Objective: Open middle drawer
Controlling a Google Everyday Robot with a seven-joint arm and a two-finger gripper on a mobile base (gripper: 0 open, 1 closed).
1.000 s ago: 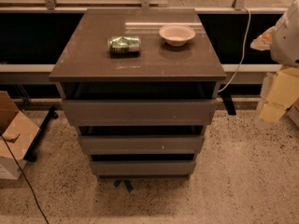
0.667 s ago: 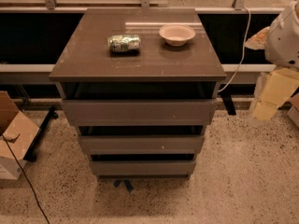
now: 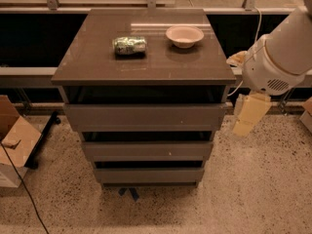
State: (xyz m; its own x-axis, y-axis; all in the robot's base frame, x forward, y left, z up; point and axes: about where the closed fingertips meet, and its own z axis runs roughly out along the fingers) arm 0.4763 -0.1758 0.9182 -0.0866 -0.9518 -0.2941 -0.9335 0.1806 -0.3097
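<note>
1. Camera view, the change: the white arm (image 3: 278, 52) now stands lower and more to the left than a second ago. It comes in from the right edge toward the cabinet (image 3: 97, 62).
2. The gripper (image 3: 250, 114) hangs below the arm's round joint. It is just beside the right side of the cabinet, at about the height of the top drawer (image 3: 144, 116). It does not touch the cabinet. It is open, its fingers apart.
3. The middle drawer (image 3: 146, 150) is the second of the three fronts, with a small pale speck right of its centre. It looks the same as before and shows no sign of being pulled out. The gripper is above it and off to its right.
4. My judgement: this is the approach, and the opening itself is not yet begun. The front has no handle, so the gripper probably needs to catch its upper edge at the dark gap.
5. Containers: the bowl (image 3: 184, 35) on the cabinet top appears empty. A crushed green can (image 3: 129, 45) lies on its side near it, to the left.
6. The inside of all three drawers, the lowest drawer (image 3: 148, 174) included, is hidden.
7. A cardboard box (image 3: 14, 140) stands on the floor at the left. Its content is not clear.
</note>
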